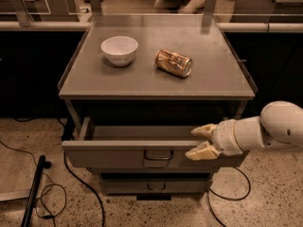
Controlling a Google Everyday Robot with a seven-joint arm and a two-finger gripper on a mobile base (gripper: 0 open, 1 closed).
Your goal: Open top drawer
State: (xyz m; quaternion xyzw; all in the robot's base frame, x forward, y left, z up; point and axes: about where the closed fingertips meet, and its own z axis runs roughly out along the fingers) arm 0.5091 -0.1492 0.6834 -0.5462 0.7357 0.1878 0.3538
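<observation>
The top drawer (118,157) is a wide grey metal drawer with a dark wire handle (158,155) at its centre. It stands pulled out from the cabinet, its inside partly showing. My gripper (200,142) comes in from the right on a white arm. Its two tan fingers (202,151) are spread apart, one above the drawer's front rim and one in front of the drawer face, to the right of the handle. The fingers hold nothing.
A white bowl (119,49) and a tipped brown can (174,63) lie on the cabinet top (213,79). A lower drawer (156,185) is shut. Black cables (52,197) and a dark pole (33,193) lie on the speckled floor at the left.
</observation>
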